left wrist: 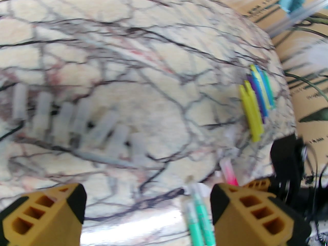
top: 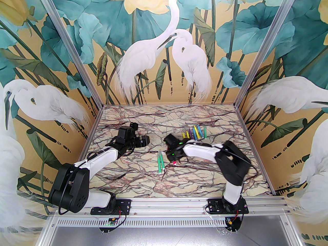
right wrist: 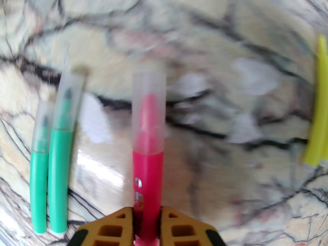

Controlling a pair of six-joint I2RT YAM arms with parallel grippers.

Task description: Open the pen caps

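I have the right jaws clamped low on the body of the pink pen (right wrist: 148,178), so its clear cap (right wrist: 148,106) sticks out free ahead, ready, I judge, for the other arm to pull. The left jaws stand wide apart, left of centre over the tabletop (top: 128,178), facing toward that pen. Two capped green pens (top: 160,163) lie just left of the pink one, close enough to get nudged. The loose caps (left wrist: 77,122) sit in a row ahead of the left jaws. The opened pens (top: 194,133) are lined up toward the far right, away from the walls. Bare marble between the arms leaves room to meet.
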